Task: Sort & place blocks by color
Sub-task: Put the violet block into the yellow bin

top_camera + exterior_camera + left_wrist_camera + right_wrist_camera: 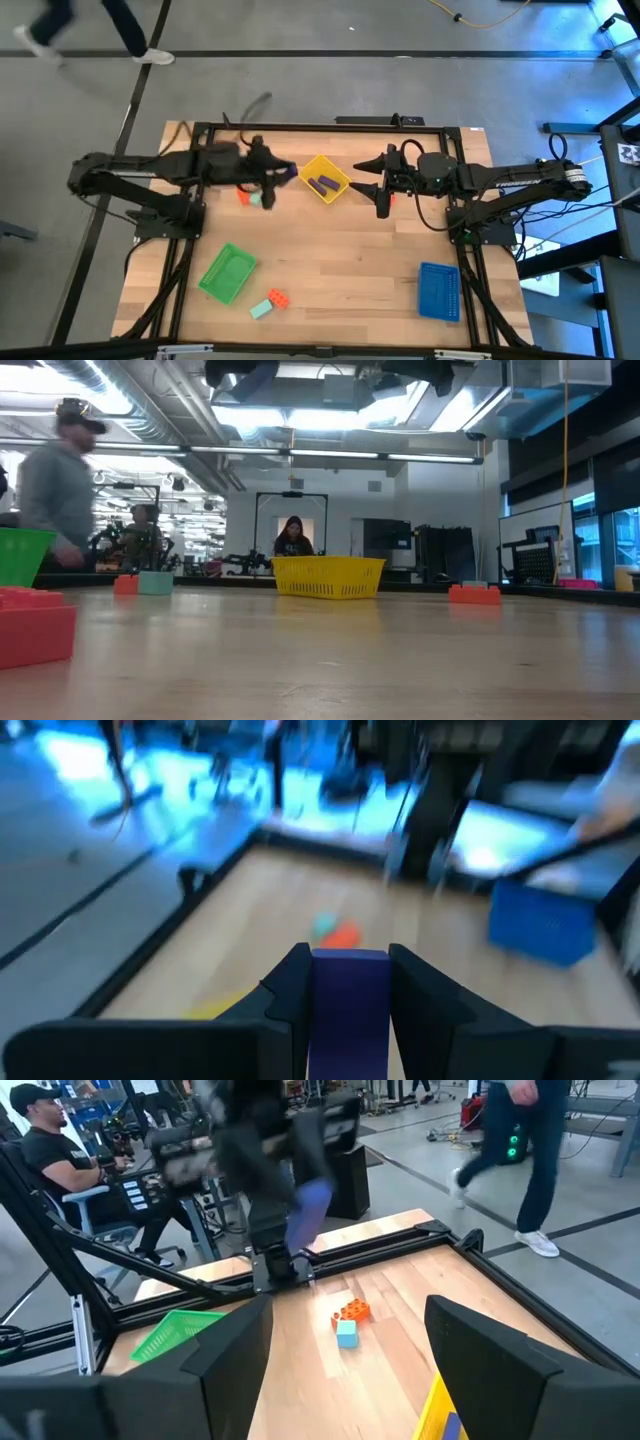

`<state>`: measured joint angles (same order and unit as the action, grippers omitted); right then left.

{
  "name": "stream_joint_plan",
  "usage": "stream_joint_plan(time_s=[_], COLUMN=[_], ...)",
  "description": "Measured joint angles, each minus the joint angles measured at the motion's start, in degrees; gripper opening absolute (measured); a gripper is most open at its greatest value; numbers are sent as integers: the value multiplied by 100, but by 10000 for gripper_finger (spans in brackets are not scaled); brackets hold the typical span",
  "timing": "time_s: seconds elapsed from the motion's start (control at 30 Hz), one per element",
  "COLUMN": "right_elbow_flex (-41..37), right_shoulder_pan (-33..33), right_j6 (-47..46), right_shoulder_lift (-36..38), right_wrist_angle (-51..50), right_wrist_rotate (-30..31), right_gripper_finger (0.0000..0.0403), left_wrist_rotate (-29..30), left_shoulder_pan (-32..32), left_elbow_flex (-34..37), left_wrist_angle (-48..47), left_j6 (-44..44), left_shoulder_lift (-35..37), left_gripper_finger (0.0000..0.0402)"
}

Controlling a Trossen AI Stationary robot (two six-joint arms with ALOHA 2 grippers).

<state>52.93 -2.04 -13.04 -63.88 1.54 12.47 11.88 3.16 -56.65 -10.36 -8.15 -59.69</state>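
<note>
My left gripper [278,173] hovers just left of the yellow tray [338,170], shut on a purple elongated block [348,995]. Two purple blocks [320,184] lie in that tray. An orange-red block [243,195] and a mint-teal block [256,199] rest on the table below the left gripper. Another orange-red block [278,297] and mint-teal block [262,309] lie near the table's near edge. My right gripper [373,185] is open, right of the yellow tray, with an orange-red block [474,594] beside it. My left gripper pinches the purple block [287,172] between its two fingers [292,988], one on each long side. The block is lifted clear of the table. In the right wrist view its free end [308,1215] sticks out past the fingertips, slanting down.
A green tray [228,272] sits near the table's near-left, a blue tray [438,290] at the near-right. Bare wood lies between them. People stand and walk in the room beyond the table.
</note>
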Motion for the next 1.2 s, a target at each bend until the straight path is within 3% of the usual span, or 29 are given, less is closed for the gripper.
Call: stream_joint_plan(time_s=[0.2,0.3,0.5,1.2], right_elbow_flex=[0,0,0,0], right_shoulder_pan=[-4,-4,-4,-4], right_j6=[186,190,175,445], right_shoulder_lift=[0,0,0,0], right_wrist_angle=[151,240,293,291], right_wrist_rotate=[-35,-48,-50,-55], right_gripper_finger=[265,265,265,265], left_wrist_rotate=[-1627,-2013,-1955,-1814], left_shoulder_pan=[739,820,720,688], left_elbow_flex=[966,1271,1485,1489], left_wrist_angle=[2302,3095,3493,3495], left_j6=[-220,-439,-630,-652], left_shoulder_lift=[255,217,162,152], left_gripper_finger=[91,91,91,91])
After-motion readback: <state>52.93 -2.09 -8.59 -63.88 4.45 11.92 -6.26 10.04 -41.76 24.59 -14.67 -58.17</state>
